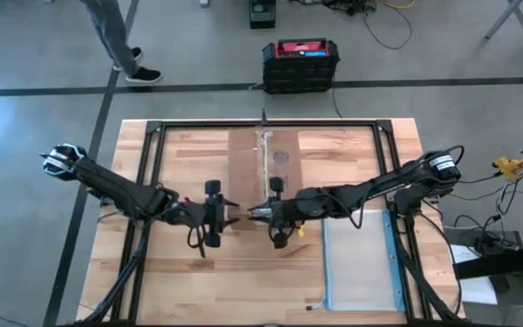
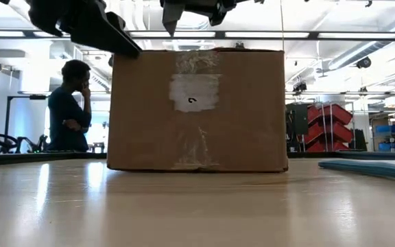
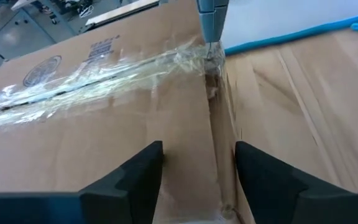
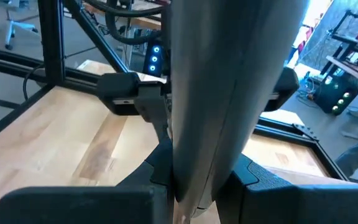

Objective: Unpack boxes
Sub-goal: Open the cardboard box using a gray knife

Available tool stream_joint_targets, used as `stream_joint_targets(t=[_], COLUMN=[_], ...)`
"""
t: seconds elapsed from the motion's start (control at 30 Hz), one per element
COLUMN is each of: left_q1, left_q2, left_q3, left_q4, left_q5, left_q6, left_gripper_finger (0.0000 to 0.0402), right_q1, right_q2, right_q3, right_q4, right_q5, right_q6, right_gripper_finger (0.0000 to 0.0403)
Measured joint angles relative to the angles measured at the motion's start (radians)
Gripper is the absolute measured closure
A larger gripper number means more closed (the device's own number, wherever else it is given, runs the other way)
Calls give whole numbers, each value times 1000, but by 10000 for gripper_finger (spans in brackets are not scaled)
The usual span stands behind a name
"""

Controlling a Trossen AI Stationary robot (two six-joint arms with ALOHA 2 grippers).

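We see the cardboard box [image 1: 263, 177] standing in the middle of the wooden counter [image 1: 189, 272], its top seam covered by a strip of clear tape [image 3: 98, 74] that is crumpled and partly torn. In the low view the box [image 2: 197, 110] fills the centre, with a pale label patch on its near face.

Both arms reach in over the near end of the box top. The left hand [image 1: 228, 216] comes from the left side; in its wrist view its 2 fingers [image 3: 132, 183] stand clearly apart, hovering just above the cardboard on either side of the box's near edge, with nothing between them. The right hand [image 1: 254, 213] comes from the right and faces the left one, tips close together. In its own wrist view a long grey tool [image 4: 229, 93] stands clamped between its fingers; the left wrist view shows the tip of that tool [image 3: 211, 22] touching the bunched tape at the seam.

A clear pouch with blue edges [image 1: 357, 259] lies flat on the counter to the right of the box, well apart from it. Beyond the counter a black crate with a red top [image 1: 300, 65] sits on the floor, and a person [image 2: 70, 106] stands in the room behind.
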Motion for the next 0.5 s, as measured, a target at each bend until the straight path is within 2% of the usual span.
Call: stream_joint_targets(t=[0.5], left_q1=[0], left_q2=[31], left_q3=[2], left_q4=[0], left_q5=[-2], left_q6=[0], left_gripper_finger=[236], right_q1=[-3], right_q2=[0], right_q3=[0], right_q4=[-58], right_q5=[-4], right_q6=[20], right_gripper_finger=[353])
